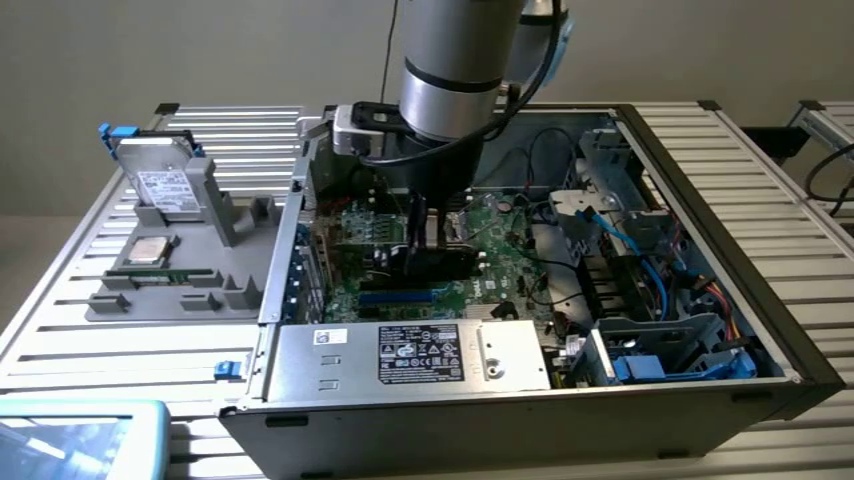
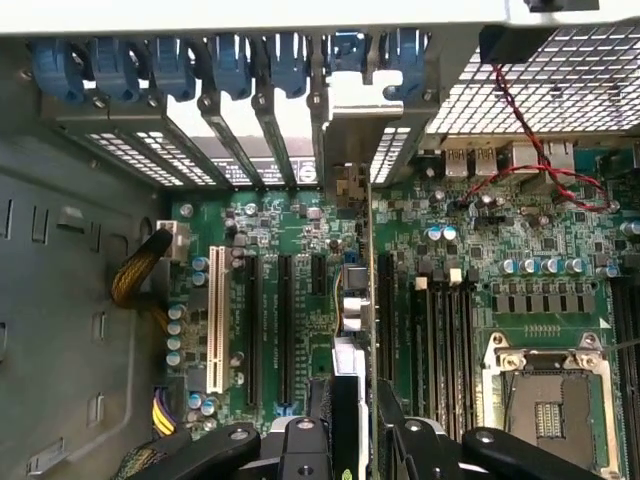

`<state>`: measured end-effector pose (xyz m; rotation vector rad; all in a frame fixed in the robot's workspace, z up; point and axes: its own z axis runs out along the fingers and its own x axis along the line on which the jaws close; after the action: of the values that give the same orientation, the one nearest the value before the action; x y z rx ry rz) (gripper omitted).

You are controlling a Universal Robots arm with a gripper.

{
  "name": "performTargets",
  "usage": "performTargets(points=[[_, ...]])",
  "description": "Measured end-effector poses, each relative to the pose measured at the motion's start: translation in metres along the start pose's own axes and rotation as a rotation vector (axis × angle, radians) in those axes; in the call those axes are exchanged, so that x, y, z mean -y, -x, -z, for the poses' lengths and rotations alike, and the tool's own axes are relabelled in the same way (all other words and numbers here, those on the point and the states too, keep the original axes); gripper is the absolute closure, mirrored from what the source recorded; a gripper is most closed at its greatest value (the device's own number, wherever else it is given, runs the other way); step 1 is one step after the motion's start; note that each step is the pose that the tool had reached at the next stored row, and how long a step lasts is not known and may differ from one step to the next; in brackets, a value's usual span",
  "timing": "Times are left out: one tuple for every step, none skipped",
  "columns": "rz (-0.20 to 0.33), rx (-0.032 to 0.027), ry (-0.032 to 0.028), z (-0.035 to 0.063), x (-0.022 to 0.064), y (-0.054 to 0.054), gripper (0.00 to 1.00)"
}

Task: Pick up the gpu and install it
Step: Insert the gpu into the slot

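**Hand deep in the case, gpu on edge over the board**

Tight quarters here! The arm point(image 1: 461, 70) drops straight down from above into the open computer case point(image 1: 721, 200), wrist vertical, hand point(image 1: 430, 245) low over the motherboard point(image 1: 501, 250). The hand is closed narrow on the gpu point(image 1: 434, 268), one finger on each face, and the card hangs on edge below it.

Edges all round: the power supply point(image 1: 400, 355) walls off the near side. The drive cage with its blue cables point(image 1: 621, 235) crowds the exterior view's right, and the case's rear wall stands close on the exterior view's left. The freest room is straight up, where the case is open.

From the wrist, the hand point(image 2: 350, 445) straddles the gpu point(image 2: 347, 375), seen edge-on and running away toward the rear slot openings. Its far end lies right at them. Whether the card sits in a slot, I cannot tell.

Counting on the motherboard point(image 2: 480, 250): one white slot point(image 2: 215, 320), then two long black slots point(image 2: 250, 330) and a short one between it and the card. There is one processor socket point(image 2: 545, 405) on the card's other side. One twisted red-and-black wire point(image 2: 530, 150) loops near the rear ports.

Outside, on the slatted table point(image 1: 747, 130), one grey fixture tray point(image 1: 174, 300) holds one hard drive point(image 1: 167, 185) standing upright, well apart from the hand.
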<state>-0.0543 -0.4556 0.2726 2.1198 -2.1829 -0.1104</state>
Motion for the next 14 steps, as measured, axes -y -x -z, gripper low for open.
performTargets(points=[[0.0,0.0001,0.0,-0.0019,-0.0002,0.0,0.71],[0.0,0.0002,-0.0001,-0.0035,-0.0004,0.0,0.71],[0.0,0.0002,-0.0001,-0.0047,-0.0009,0.0,0.71],[0.0,0.0001,-0.0001,-0.0055,-0.0018,0.0,0.71],[0.0,0.0001,0.0,-0.0062,-0.0032,-0.001,0.71],[0.0,0.0001,0.0,-0.0068,-0.0046,-0.001,0.71],[0.0,0.0002,0.0,-0.0073,-0.0057,-0.001,0.71],[0.0,0.0001,0.0,-0.0079,-0.0061,-0.002,0.71],[0.0,0.0002,-0.0001,-0.0087,-0.0061,-0.002,0.71],[0.0,0.0002,-0.0001,-0.0098,-0.0061,-0.003,0.71],[0.0,0.0002,0.0,-0.0108,-0.0063,-0.003,0.71],[0.0,0.0001,0.0,-0.0116,-0.0067,-0.003,0.71],[0.0,0.0001,0.0,-0.0122,-0.0071,-0.003,0.71],[0.0,0.0,0.0,-0.0128,-0.0076,-0.003,0.71]])
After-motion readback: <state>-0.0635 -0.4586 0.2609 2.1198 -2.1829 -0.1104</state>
